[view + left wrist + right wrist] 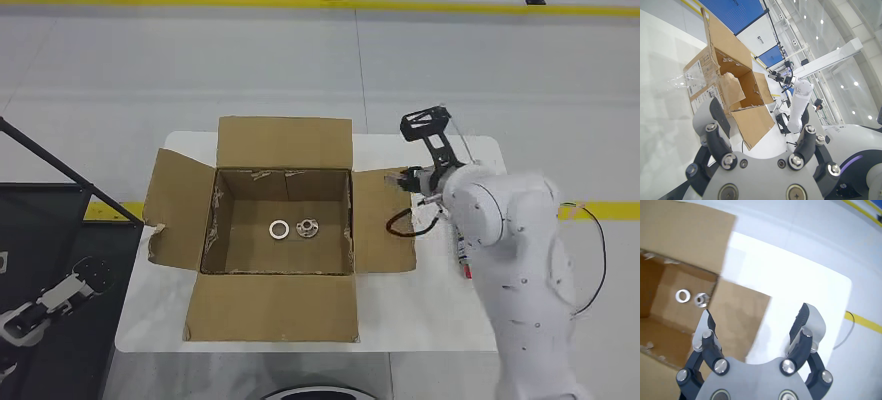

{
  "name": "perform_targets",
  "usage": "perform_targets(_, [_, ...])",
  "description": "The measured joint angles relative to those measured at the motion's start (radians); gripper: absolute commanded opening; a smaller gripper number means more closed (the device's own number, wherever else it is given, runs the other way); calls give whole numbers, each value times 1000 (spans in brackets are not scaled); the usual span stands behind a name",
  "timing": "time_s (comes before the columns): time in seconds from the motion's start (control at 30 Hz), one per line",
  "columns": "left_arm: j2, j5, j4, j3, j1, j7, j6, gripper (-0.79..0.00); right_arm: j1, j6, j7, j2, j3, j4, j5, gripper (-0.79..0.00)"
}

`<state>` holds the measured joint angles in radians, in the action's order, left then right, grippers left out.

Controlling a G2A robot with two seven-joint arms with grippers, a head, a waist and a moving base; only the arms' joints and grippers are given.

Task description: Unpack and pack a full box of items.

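1. The right pincer [755,309] hangs wide and empty over the 3 o'clock flap [375,250] of the cardboard box [280,305]. The left pincer [761,108], also wide and empty, is off the bench [425,310], at about 8 o'clock of the box.
2. The step in hand seems to be taking out the items that remain. I would bring the right pincer across the 3 o'clock wall, stop above the flange nut [305,228], make the jaws narrower, then go straight down, so the fingers catch neither wall nor flap.
3. The box stands open in the middle of the bench, all four flaps folded out. On its floor lie the nut and a metal washer [279,229], the washer just beside the nut at its 9 o'clock.
4. The washer lies flat, so it will probably be hard to pinch.
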<state>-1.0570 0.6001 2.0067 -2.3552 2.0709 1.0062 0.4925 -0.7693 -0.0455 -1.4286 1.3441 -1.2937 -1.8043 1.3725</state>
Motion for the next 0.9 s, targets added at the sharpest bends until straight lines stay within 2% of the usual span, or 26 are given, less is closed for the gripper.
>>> perform_targets(0.2, [0, 0, 0, 0, 0, 0, 0, 0, 4, 9, -41, -23, -131, 134, 145, 0])
perform_targets(0.47, [0, 0, 0, 0, 0, 0, 0, 0, 4, 121, -108, -45, -249, 330, 91, 0])
perform_targets(0.7, [0, 0, 0, 0, 0, 0, 0, 0, -11, 162, -107, -52, -267, 415, 15, 0])
perform_targets(0.9, [0, 0, 0, 0, 0, 0, 0, 0, -14, 157, -105, -55, -259, 484, -27, 0])
